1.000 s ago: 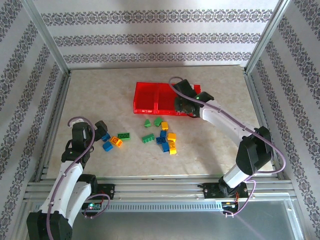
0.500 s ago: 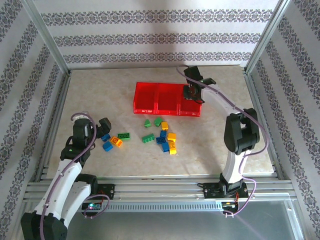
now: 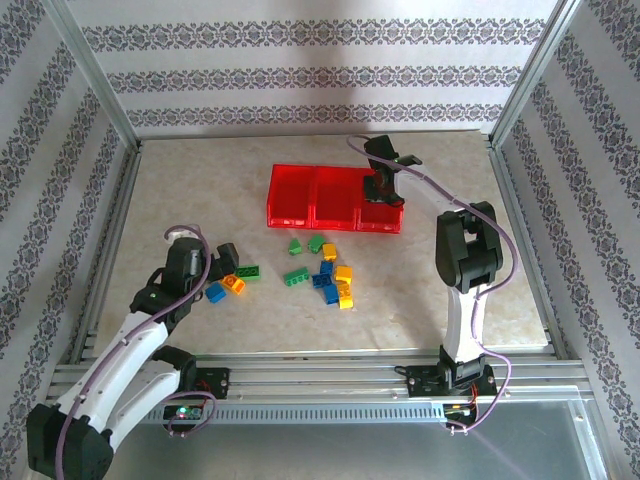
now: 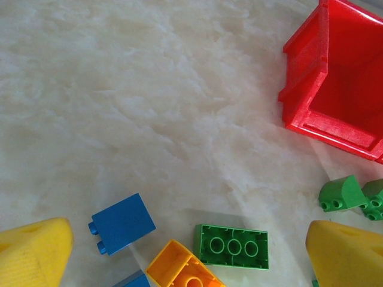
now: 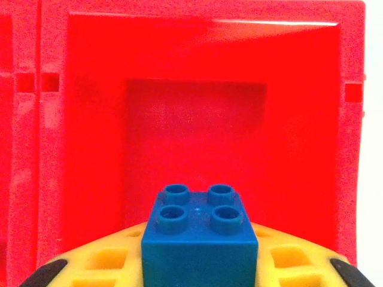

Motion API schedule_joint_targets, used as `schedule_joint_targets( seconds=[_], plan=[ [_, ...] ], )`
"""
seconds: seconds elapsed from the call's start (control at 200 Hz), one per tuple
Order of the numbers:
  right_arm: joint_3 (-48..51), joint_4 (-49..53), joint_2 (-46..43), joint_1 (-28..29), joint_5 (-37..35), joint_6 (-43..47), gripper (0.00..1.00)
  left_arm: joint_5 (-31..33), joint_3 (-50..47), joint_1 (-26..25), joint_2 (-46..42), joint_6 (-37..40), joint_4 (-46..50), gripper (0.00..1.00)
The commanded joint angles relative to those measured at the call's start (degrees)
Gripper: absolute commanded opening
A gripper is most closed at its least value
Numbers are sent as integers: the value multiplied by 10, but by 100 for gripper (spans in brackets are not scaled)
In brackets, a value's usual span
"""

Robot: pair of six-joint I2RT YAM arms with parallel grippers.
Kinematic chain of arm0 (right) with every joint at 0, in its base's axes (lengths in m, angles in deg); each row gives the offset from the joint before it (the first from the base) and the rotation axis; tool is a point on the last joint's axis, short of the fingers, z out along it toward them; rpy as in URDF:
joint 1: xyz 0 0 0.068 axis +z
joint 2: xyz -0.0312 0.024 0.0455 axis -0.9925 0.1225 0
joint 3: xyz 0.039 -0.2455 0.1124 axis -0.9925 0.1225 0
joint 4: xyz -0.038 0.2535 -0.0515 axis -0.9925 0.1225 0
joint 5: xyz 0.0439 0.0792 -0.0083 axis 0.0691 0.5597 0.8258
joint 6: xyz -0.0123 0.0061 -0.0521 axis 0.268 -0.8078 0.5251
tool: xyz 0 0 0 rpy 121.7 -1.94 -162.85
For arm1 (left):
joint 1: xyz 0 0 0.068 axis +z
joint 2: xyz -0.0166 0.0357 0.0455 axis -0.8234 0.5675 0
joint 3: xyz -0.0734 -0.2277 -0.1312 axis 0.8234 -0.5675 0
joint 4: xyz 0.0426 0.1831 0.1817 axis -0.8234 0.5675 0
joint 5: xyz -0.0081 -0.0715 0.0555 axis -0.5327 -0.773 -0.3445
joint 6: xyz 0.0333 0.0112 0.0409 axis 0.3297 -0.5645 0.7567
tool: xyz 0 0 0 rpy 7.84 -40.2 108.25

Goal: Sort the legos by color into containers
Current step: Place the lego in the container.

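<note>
Blue lego (image 5: 199, 239) pinched between right jaws; left jaws gape wide.

From the right wrist, the bottom edge cuts off the lower part of the blue brick (image 5: 199, 239) and most of the right fingers (image 5: 287, 266) flanking it, but their contact with its sides is visible. The red tray (image 5: 24, 149) runs off the left edge.

From the left wrist, the left fingers (image 4: 33, 254) are cropped to their tips at the bottom corners. The orange brick (image 4: 179, 270) and a second blue brick (image 4: 136, 280) are cut by the bottom edge, and a green brick (image 4: 376, 200) by the right.

From above, the right arm (image 3: 465, 250) covers part of the tray's right compartment (image 3: 392, 218).
</note>
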Motion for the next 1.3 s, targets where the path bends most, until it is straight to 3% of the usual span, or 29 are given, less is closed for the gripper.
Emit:
schedule_joint_targets(
  seconds=[0.0,0.27,0.585,0.864,1.084,1.294],
  plan=[
    [-2,4,6,-2,-8,13,33,18,12,-10,0,4,21,100],
    [-4,0,4,-2,-12,18,44,38,26,-31,11,20,34,100],
    [2,-2,-12,1,-16,15,45,54,38,-64,29,32,36,100],
    [48,-6,-86,17,-30,0,48,64,42,-89,41,11,67,100],
    [126,9,-176,71,-45,-59,50,72,39,-110,43,-10,71,100],
    [209,31,-258,170,-46,-134,53,88,27,-127,46,-49,79,100]
  ],
)
